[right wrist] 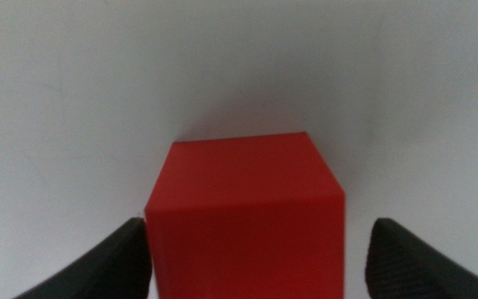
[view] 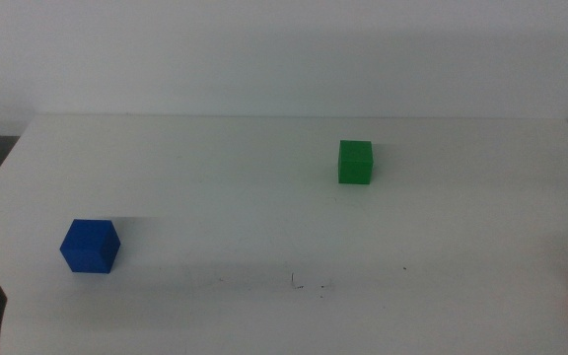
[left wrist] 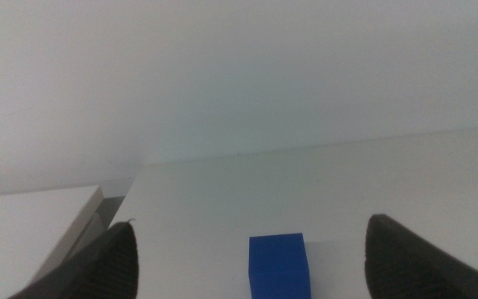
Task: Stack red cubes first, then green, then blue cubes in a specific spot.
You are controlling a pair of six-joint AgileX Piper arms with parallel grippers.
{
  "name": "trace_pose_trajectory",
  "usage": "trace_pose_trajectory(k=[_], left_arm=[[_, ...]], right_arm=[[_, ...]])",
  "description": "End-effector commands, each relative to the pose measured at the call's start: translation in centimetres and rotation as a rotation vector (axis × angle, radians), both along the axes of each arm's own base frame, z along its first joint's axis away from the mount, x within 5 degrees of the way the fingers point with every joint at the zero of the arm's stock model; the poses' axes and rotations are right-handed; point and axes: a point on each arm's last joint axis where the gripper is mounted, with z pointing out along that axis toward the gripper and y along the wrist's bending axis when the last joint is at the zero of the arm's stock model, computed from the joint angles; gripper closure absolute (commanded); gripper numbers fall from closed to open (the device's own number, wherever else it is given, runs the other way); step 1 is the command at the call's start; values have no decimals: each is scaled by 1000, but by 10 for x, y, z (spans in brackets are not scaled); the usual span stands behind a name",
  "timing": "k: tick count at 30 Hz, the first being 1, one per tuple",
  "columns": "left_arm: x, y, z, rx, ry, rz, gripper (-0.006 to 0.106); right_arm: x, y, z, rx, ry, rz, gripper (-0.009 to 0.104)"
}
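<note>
matte white table; right pincer straddles plain red cube.

1. Right pincer low at the bench's right edge, jaws spread wide, not closed on anything.
2. Left pincer raised at near-left corner, jaws spread wide.

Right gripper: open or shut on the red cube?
Open. In the right wrist view the right gripper has its jaws spread either side of the red cube, with a gap on one side.
</note>
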Motion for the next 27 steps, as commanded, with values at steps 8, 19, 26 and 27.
trace_pose_trajectory(k=[8,19,26,27], left_arm=[[0,0,2,1,-17,2,7],[0,0,2,1,-17,2,7],[0,0,2,4,-17,2,7],[0,0,2,4,-17,2,7]], right_arm=[[4,16,9,-98,-23,0,93],[25,224,79,-60,-207,19,93],[43,316,58,44,-149,-6,93],[43,325,55,40,-161,3,93]])
